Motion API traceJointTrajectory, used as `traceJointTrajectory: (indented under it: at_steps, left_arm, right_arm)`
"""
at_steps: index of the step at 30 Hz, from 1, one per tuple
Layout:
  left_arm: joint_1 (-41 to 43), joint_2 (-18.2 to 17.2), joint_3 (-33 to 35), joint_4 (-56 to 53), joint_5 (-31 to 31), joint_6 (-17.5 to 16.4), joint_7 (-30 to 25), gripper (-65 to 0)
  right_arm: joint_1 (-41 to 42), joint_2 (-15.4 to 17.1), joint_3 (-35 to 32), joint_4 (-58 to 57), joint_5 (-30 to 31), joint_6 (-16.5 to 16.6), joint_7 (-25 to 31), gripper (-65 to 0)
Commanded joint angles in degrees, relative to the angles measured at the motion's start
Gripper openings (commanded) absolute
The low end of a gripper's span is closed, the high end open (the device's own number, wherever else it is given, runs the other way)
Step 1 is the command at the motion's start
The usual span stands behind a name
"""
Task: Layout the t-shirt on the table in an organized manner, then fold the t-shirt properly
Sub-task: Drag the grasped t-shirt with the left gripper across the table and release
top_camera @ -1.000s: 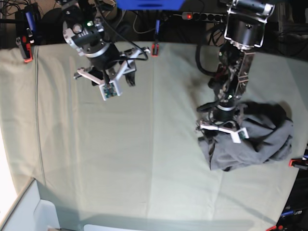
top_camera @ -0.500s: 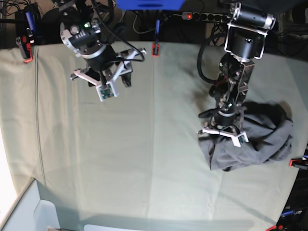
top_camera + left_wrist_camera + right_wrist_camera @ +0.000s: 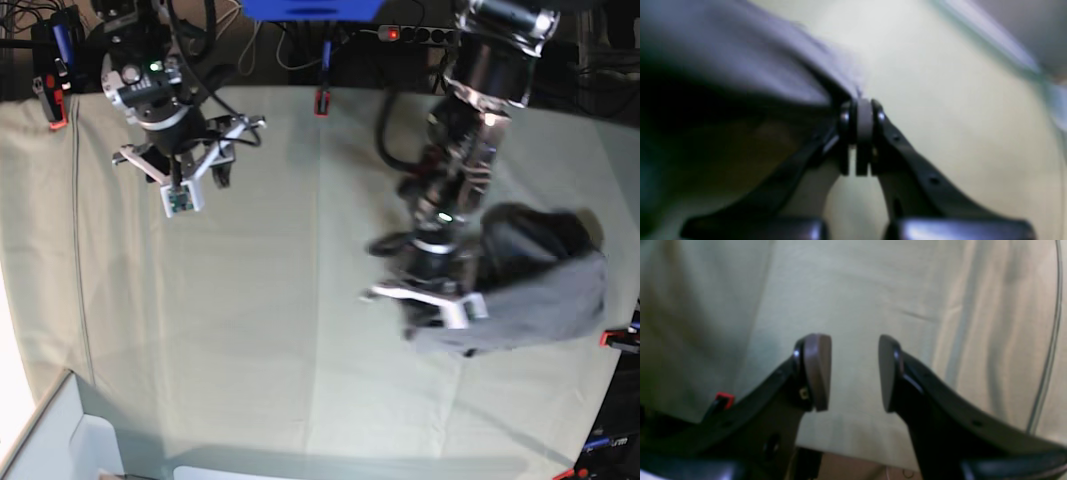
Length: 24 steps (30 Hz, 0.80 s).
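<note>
My worktop (image 3: 260, 330) is a wide surface under creased pale grey-green cloth, red clamps (image 3: 56, 120) at its far edge, cables behind. The crumpled dark grey cotton t-shirt (image 3: 540, 290) lies at my left. My left jaws (image 3: 860, 133) pinch its edge; my right jaws (image 3: 853, 373) hang spread over bare cloth.

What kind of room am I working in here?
Likely a robotics lab bench: a table draped in pale cloth held by a red clamp, a power strip and cables behind, two arms, a t-shirt.
</note>
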Motion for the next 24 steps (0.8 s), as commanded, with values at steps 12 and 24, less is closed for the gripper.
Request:
traceJointTrajectory:
  at_steps: [12, 24]
  left_arm:
    - [2.7, 2.6, 26.2, 7.6, 10.8, -1.1, -1.1, -64.7]
    - [-1.7, 2.7, 38.1, 11.8, 16.5, -1.4, -0.7, -64.2]
  right_arm:
    - [-1.2, 0.2, 19.0, 1.1, -0.1, 0.2, 1.8, -40.6]
    - [-1.2, 0.1, 24.1, 0.9, -0.1, 0.2, 1.8, -40.6]
